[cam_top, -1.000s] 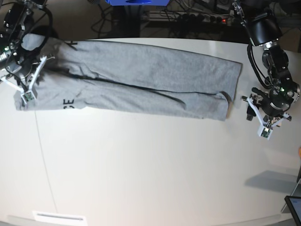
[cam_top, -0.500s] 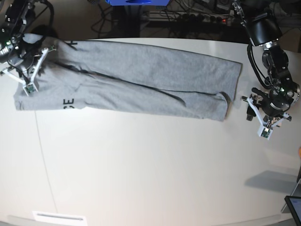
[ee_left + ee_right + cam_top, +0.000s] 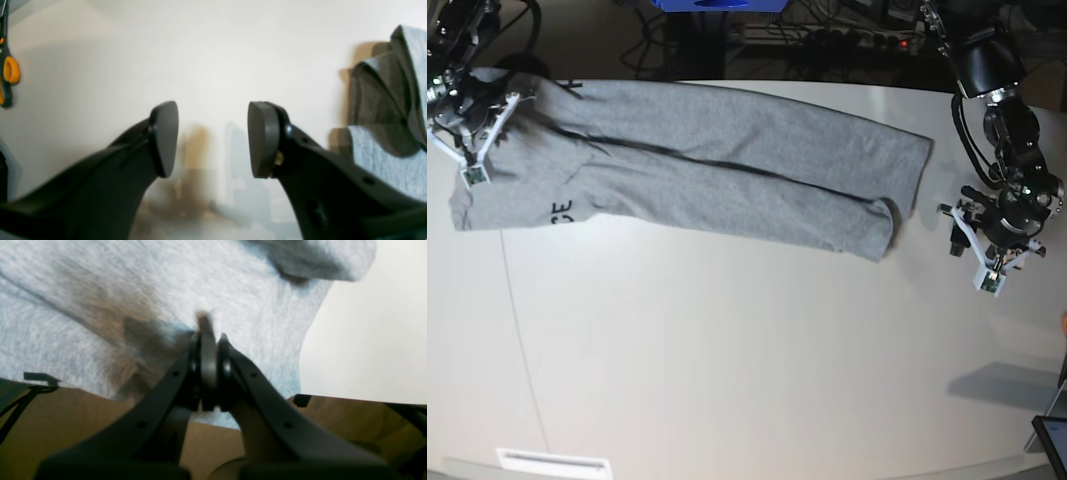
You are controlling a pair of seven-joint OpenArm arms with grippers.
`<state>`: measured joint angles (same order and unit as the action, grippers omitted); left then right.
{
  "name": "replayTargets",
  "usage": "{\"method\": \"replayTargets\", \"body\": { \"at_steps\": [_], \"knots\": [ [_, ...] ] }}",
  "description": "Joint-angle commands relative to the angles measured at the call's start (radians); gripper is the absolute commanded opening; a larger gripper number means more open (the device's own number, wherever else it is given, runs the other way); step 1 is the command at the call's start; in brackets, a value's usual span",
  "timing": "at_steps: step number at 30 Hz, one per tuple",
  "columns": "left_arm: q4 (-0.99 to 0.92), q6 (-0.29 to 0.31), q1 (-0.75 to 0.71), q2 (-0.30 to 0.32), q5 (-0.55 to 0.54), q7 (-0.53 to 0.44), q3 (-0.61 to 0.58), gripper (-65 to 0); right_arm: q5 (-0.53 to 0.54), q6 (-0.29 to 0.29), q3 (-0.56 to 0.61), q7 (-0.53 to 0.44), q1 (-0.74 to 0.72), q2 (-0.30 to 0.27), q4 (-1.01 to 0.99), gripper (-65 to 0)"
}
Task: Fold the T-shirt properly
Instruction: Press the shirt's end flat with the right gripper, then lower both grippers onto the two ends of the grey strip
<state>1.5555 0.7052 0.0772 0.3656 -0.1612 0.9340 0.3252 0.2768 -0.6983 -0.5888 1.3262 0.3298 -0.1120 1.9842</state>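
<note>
T-shirt (image 3: 697,165) lies as a long band across the tabletop's (image 3: 747,360) far side. Right gripper (image 3: 208,340) pinched tight over its end, probably to drag or lift it. Left gripper (image 3: 211,140) half open, empty, just beside the other end.

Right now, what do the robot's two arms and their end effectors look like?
Both arms are black, with black cables looped along them and small green lights. The left end effector has white frames outside, seen from the base, with a small green tag at the tip. Its wrist view shows black fingers with dark grey rounded pads. The right end effector looks the same.
</note>
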Motion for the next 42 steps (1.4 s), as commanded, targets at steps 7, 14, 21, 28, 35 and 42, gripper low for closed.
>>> {"method": "replayTargets", "body": {
  "at_steps": [7,14,21,28,35,42],
  "knots": [
    [0.015,-0.007,0.016,0.02,-0.007,-0.016,0.004,-32.6,0.002,0.0,-0.006,-0.003,-0.007,0.025,0.016,-52.8],
    [0.023,-0.007,0.014,0.019,-0.015,-0.016,0.013,-32.6,0.002,0.0,-0.021,-0.014,-0.022,0.042,0.017,-22.9],
    [0.055,-0.007,0.014,-0.006,-0.111,-0.016,0.018,-31.7,0.0,0.0,-0.102,-0.101,-0.047,-0.018,0.019,-22.2],
    [0.271,-0.007,-0.057,-0.02,-0.347,-0.016,0.016,-31.6,0.003,0.0,-0.087,-0.11,-0.08,-0.022,0.019,-22.8],
    [0.395,-0.007,-0.181,-0.116,-0.292,-0.014,0.016,-31.9,0.051,0.0,-0.003,-0.112,-0.094,-0.022,0.019,-22.9],
    [0.394,-0.007,-0.238,-0.191,-0.183,-0.014,0.004,-32.2,0.051,0.0,0.025,-0.112,-0.065,0.025,0.019,-22.9]
  ]
}}
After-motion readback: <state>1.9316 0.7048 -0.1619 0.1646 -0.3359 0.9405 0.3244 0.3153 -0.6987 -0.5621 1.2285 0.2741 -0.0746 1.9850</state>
